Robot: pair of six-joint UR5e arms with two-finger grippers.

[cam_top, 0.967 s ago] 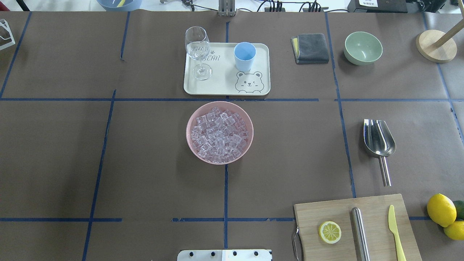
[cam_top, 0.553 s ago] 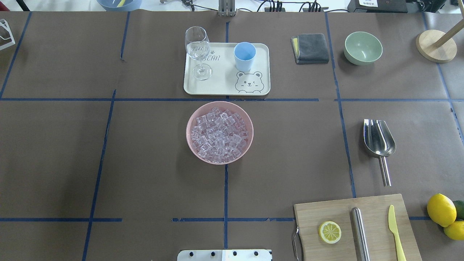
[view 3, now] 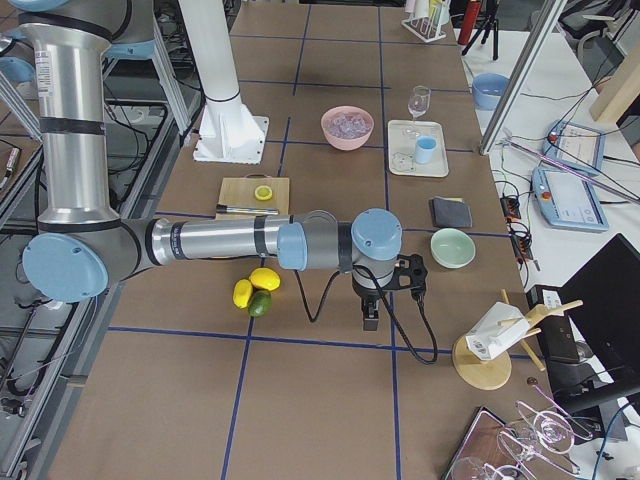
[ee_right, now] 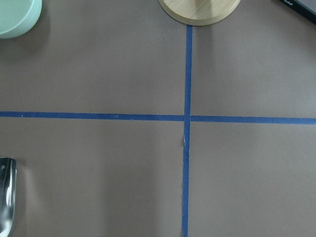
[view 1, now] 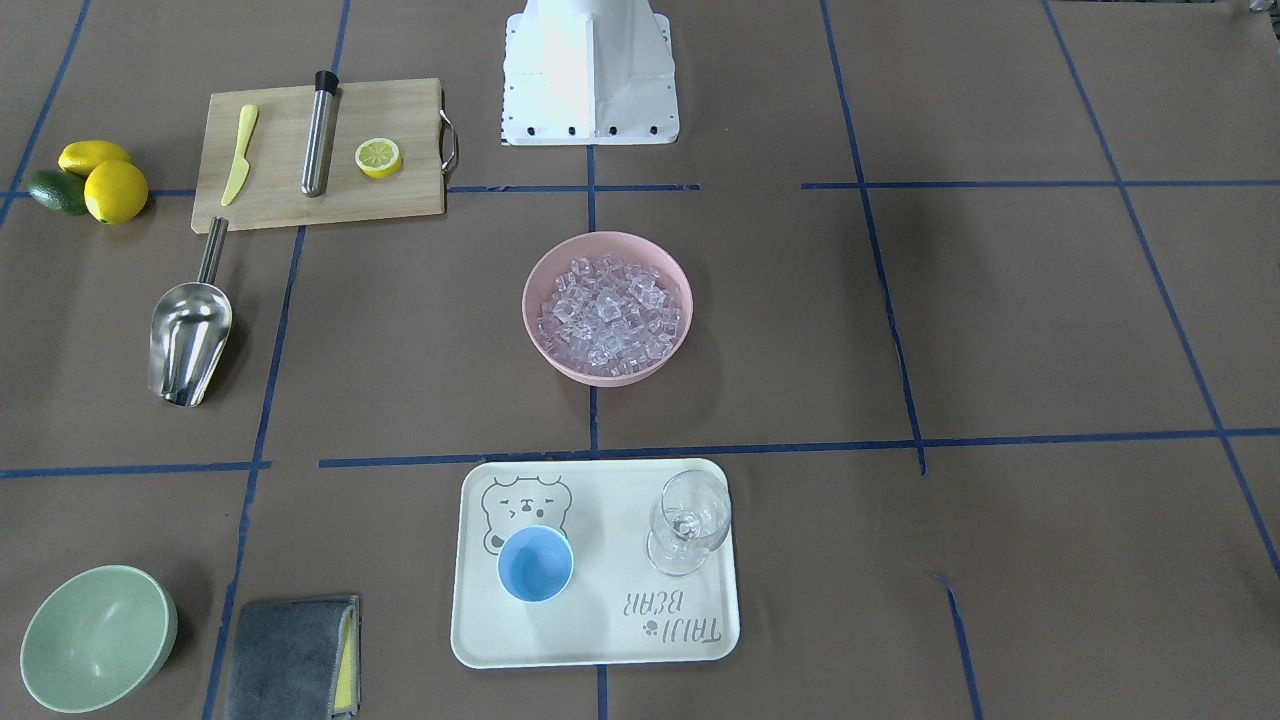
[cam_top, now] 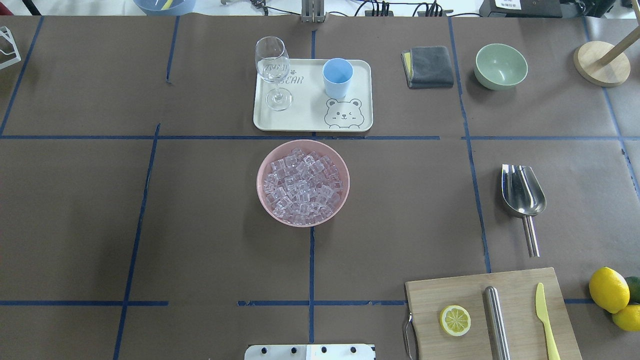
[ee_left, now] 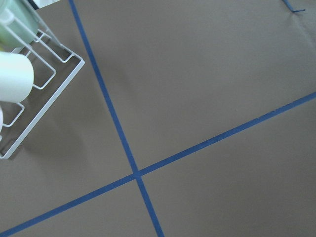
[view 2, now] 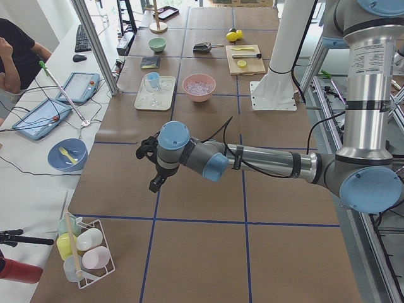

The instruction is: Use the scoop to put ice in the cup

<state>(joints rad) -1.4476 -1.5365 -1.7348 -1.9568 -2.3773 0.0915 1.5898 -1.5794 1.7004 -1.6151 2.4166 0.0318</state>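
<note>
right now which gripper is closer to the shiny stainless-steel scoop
Right. The right gripper hangs over the table near the scoop, whose edge shows in its wrist view. The left gripper is far off at the table's opposite end, by a white wire rack.

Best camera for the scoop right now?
Overhead exterior: the scoop lies whole and unobstructed, trough and handle sharp. Front-facing also shows it whole; exterior left shows it tiny and far; the right wrist catches only its edge. I cannot spot it elsewhere.
</note>
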